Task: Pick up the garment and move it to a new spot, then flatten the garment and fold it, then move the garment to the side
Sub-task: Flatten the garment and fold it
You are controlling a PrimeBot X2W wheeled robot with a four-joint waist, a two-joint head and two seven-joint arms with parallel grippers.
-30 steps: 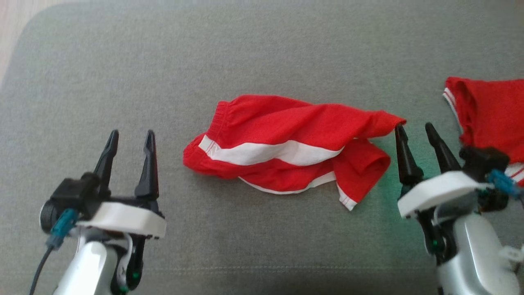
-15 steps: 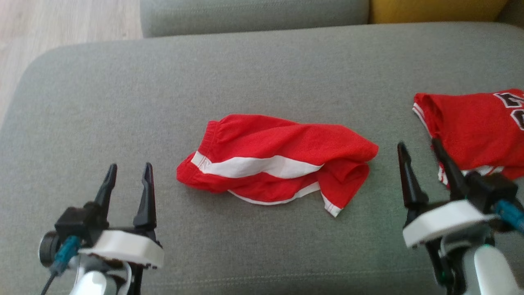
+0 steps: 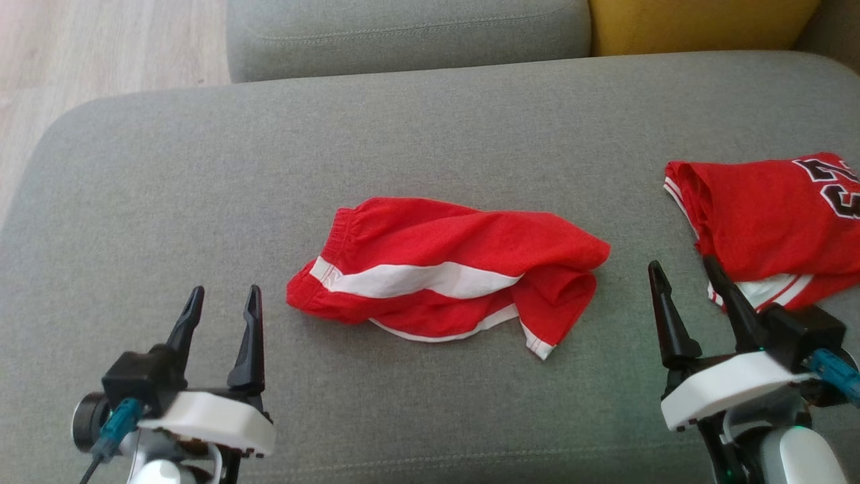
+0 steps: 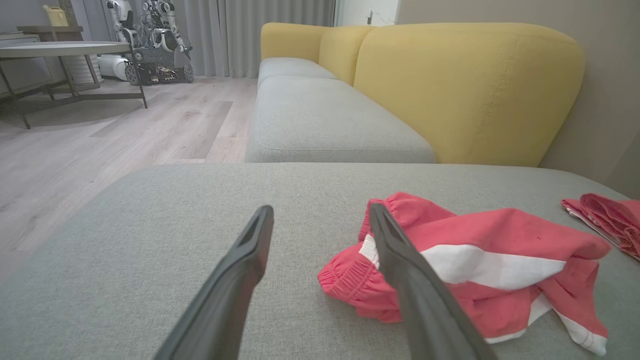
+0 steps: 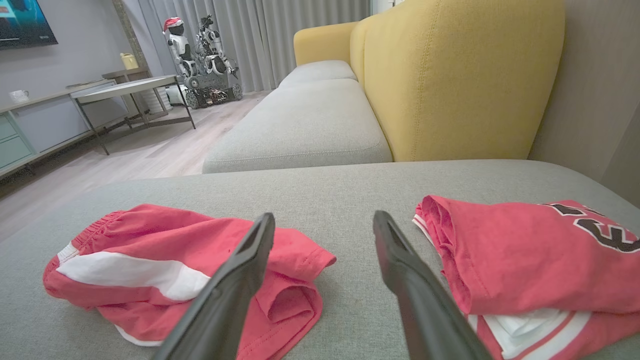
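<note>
A strip of pale wooden floor (image 3: 101, 40) shows at the far left, beside the grey seat cushion (image 3: 403, 121); the left gripper (image 3: 225, 290) hovers over the cushion's near left part, its two dark fingers spread and holding nothing, tips pointing away from the robot; bare cushion lies between it and the garment. The red shorts (image 3: 443, 269) lie crumpled near the middle of the cushion, elastic waistband to the left and a broad white stripe running across them; at their right end one leg is bunched over, and a white-trimmed hem corner pokes out towards the robot. Right of the shorts, the right gripper (image 3: 680, 263) is likewise released, fingers wide and empty, over the strip of cushion between the shorts and a red jersey (image 3: 772, 215); the jersey, folded, with black lettering and white-and-red trim, rests at the cushion's right side, apart from the shorts; in the head view one right finger overlaps its near hem, though whether they touch cannot be told. A yellow backrest (image 3: 699, 23) rises at the upper right.
</note>
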